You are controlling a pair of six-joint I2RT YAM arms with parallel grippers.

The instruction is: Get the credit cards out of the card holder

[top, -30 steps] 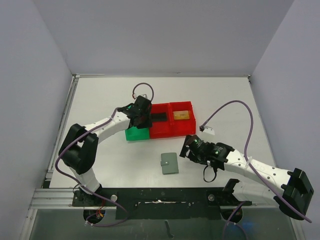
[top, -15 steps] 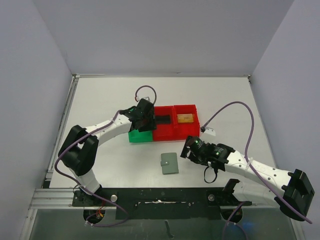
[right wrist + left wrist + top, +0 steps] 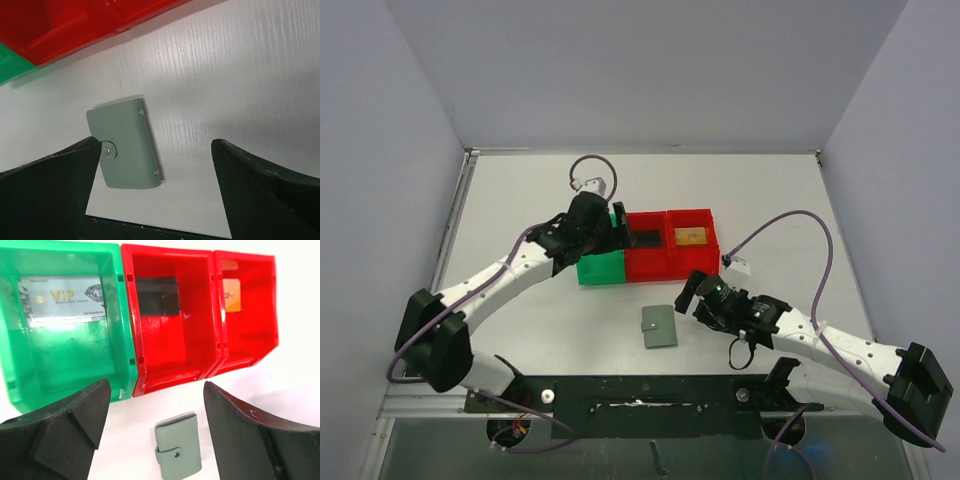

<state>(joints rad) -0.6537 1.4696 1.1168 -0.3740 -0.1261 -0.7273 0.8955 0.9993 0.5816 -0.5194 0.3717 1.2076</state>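
The flat grey-green snap-tab card holder (image 3: 127,144) lies shut on the white table (image 3: 520,190), just before the bins. Cards look sorted by colour: silver card (image 3: 62,301) in the green plastic bin (image 3: 75,360), black card (image 3: 158,296) and gold card (image 3: 231,294) in 2 red plastic bins (image 3: 165,355). My right gripper (image 3: 156,141) hovers over the holder, jaws wide. My left gripper (image 3: 157,387), less widely open and empty, tilts toward the bins.

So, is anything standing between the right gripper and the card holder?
Nothing visible does. The right gripper is open, and the card holder lies closed on the table, with no object between them.
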